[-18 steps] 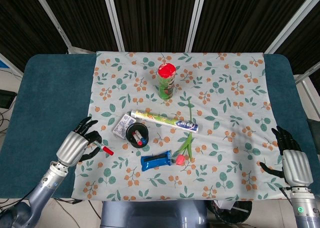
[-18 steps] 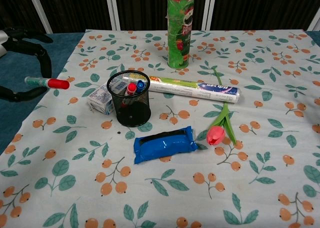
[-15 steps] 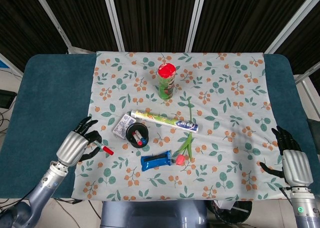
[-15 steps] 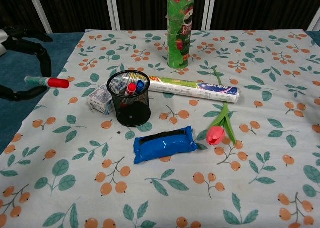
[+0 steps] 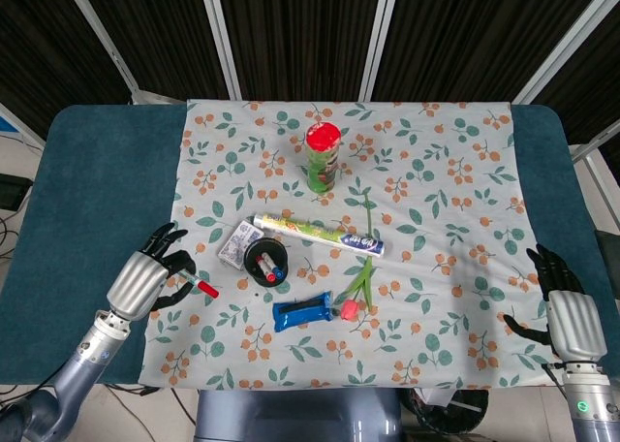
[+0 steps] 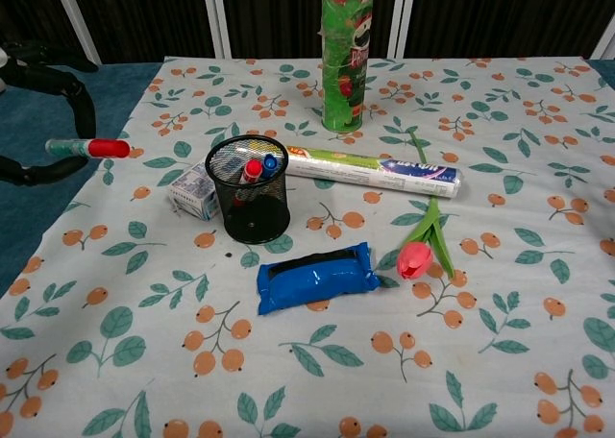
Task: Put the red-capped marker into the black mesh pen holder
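The red-capped marker [image 5: 199,286] [image 6: 88,148] is pinched in my left hand [image 5: 143,281] [image 6: 38,107], held level above the left edge of the floral cloth, its red cap pointing right. The black mesh pen holder [image 5: 265,261] [image 6: 249,188] stands upright to the right of it, a short gap away, with two markers inside. My right hand [image 5: 567,311] rests open at the table's front right, far from everything, and shows only in the head view.
A small white box [image 6: 193,189] lies against the holder's left side. A long roll of cling film lies behind the holder, and a green chips can [image 6: 344,56] stands further back. A blue packet [image 6: 317,277] and a pink tulip [image 6: 420,251] lie in front.
My left hand has lifted the marker slightly. The right hand has not moved.
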`<state>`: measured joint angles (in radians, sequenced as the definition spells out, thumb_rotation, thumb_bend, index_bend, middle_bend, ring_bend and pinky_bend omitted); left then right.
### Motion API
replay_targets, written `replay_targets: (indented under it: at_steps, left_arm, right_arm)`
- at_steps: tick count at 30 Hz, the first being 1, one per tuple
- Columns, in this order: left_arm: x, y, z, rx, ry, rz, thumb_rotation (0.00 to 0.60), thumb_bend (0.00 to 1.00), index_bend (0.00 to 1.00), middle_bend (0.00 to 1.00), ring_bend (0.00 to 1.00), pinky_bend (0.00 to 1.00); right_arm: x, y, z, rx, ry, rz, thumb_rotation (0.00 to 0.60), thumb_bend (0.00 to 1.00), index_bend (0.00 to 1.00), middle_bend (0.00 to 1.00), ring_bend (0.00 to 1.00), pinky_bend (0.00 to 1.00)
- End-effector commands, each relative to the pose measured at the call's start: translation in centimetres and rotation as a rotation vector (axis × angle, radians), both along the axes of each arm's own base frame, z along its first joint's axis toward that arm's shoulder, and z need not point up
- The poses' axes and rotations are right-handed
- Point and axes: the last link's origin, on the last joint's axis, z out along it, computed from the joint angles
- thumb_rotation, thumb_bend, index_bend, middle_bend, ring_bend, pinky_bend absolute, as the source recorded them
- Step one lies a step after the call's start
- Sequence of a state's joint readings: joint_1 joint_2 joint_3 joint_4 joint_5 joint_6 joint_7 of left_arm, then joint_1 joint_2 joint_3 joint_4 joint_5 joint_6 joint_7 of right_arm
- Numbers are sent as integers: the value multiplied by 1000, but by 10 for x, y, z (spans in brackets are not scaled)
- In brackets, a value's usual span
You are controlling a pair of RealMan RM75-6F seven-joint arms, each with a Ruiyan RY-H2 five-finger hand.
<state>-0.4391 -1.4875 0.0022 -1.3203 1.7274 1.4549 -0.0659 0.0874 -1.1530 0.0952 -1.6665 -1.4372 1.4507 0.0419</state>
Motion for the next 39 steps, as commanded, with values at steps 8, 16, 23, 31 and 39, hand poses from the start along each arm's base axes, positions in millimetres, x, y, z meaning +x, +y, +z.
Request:
replay_targets:
  at_steps: [8, 16, 23, 31, 39]
  left_arm:
    - [0, 0, -2, -10, 4, -2, 600, 347, 553, 507, 136, 103]
    - [1, 1, -2, -12, 7, -3, 600, 347, 553, 508, 136, 104]
    - [2, 1, -4, -18, 4, -7, 600, 347, 553, 508, 136, 103]
    - [20, 10, -9, -36, -32, -22, 600, 347, 553, 508, 136, 103]
    - [60, 27, -19, -87, -131, -36, 600, 346, 553, 507, 136, 103]
  right_arm:
    - [0, 0, 0, 1, 2, 0, 600, 233, 0, 0, 0, 169]
    - [0, 0, 0, 1, 2, -1, 600, 233, 0, 0, 0, 169]
    - [0, 0, 0, 1, 2, -1, 600, 233, 0, 0, 0, 169]
    - [0, -1, 0, 1, 5, -1, 600, 233, 0, 0, 0, 169]
    - [-1, -2, 0, 4, -1, -11, 600, 233, 0, 0, 0, 169]
